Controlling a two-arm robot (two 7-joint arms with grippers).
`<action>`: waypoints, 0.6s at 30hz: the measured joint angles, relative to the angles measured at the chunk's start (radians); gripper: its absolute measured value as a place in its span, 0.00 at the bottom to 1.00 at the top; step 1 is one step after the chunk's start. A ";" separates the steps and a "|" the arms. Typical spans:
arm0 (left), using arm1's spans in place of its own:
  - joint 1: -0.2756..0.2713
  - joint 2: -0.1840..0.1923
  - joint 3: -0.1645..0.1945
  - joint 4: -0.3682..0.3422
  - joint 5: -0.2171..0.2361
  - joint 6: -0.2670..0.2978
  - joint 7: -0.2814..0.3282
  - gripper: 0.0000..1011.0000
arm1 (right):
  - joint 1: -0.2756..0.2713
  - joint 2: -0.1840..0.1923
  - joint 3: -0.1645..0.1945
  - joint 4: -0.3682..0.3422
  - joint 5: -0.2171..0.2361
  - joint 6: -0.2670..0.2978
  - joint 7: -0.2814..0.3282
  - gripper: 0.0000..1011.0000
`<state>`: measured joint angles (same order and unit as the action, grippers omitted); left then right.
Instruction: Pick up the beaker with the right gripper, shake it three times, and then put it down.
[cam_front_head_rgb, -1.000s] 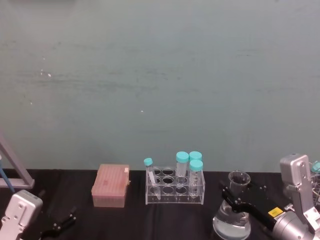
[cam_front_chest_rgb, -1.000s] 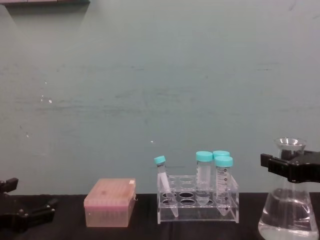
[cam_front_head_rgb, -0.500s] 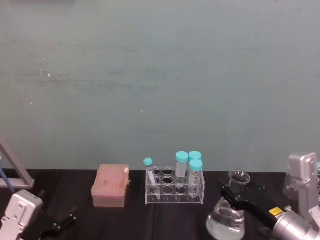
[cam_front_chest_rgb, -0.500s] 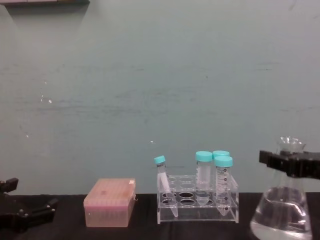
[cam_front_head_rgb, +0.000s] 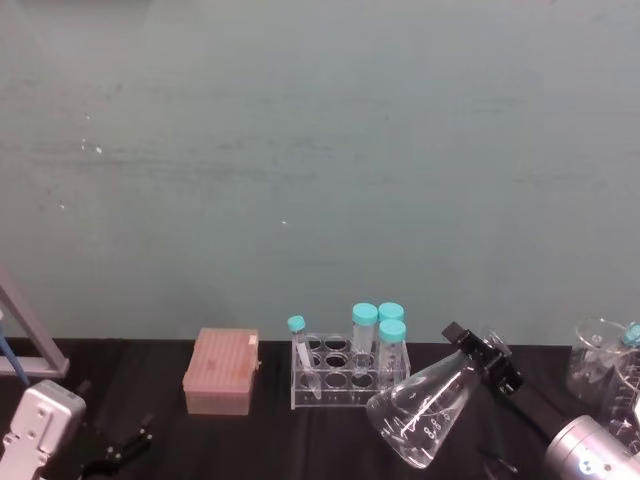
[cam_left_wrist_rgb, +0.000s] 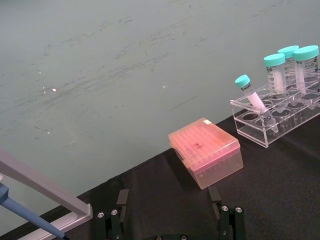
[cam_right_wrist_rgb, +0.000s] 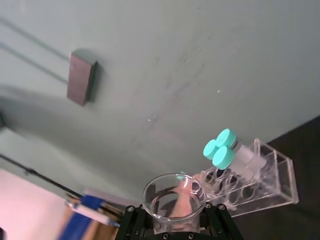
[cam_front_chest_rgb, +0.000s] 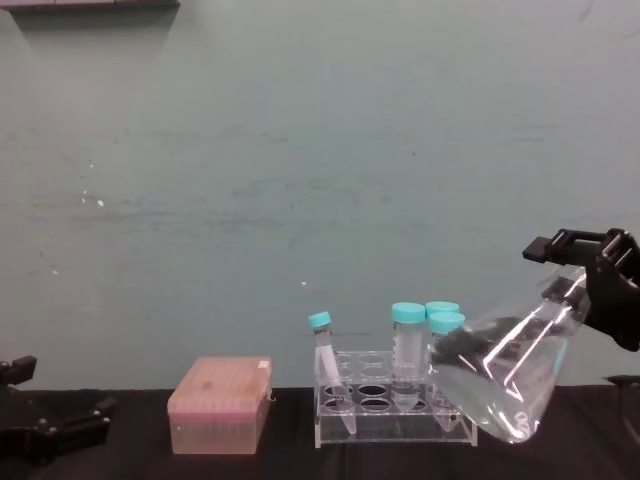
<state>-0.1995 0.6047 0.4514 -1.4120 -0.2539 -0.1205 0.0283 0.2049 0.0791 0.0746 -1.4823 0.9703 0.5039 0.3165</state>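
Observation:
The beaker (cam_front_head_rgb: 420, 415) is a clear glass conical flask with a little liquid. It hangs tilted above the black table, its wide base swung toward the tube rack (cam_front_head_rgb: 350, 375). My right gripper (cam_front_head_rgb: 483, 358) is shut on its neck just under the flared rim. From the chest view the beaker (cam_front_chest_rgb: 505, 375) leans with its base low and left, and the right gripper (cam_front_chest_rgb: 585, 265) is up at the right edge. In the right wrist view the beaker rim (cam_right_wrist_rgb: 174, 195) sits between the jaws of the right gripper (cam_right_wrist_rgb: 174, 222). My left gripper (cam_left_wrist_rgb: 167, 210) rests open at the table's left.
A pink tip box (cam_front_head_rgb: 222, 372) stands left of the clear rack of teal-capped tubes (cam_front_chest_rgb: 395, 400). More glassware (cam_front_head_rgb: 600, 370) is at the far right. A pipette stand (cam_left_wrist_rgb: 40, 190) sits at the far left. The green wall is close behind.
The beaker went from upright and low at the right to lifted and sharply tilted, its base swinging left toward the rack. The left arm stayed still.

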 joint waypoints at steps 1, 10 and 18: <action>0.000 0.000 0.000 0.000 0.000 0.000 0.000 0.99 | -0.001 -0.008 0.007 0.000 0.017 0.009 -0.008 0.45; 0.000 0.000 0.000 0.000 0.000 0.000 0.000 0.99 | -0.003 -0.005 0.006 -0.002 0.048 0.014 -0.043 0.45; 0.000 0.000 0.000 0.000 0.000 0.000 0.000 0.99 | 0.029 0.232 -0.217 -0.003 -0.392 -0.281 0.037 0.45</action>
<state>-0.1995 0.6047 0.4514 -1.4120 -0.2540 -0.1205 0.0283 0.2339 0.3109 -0.1423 -1.4850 0.5787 0.2227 0.3531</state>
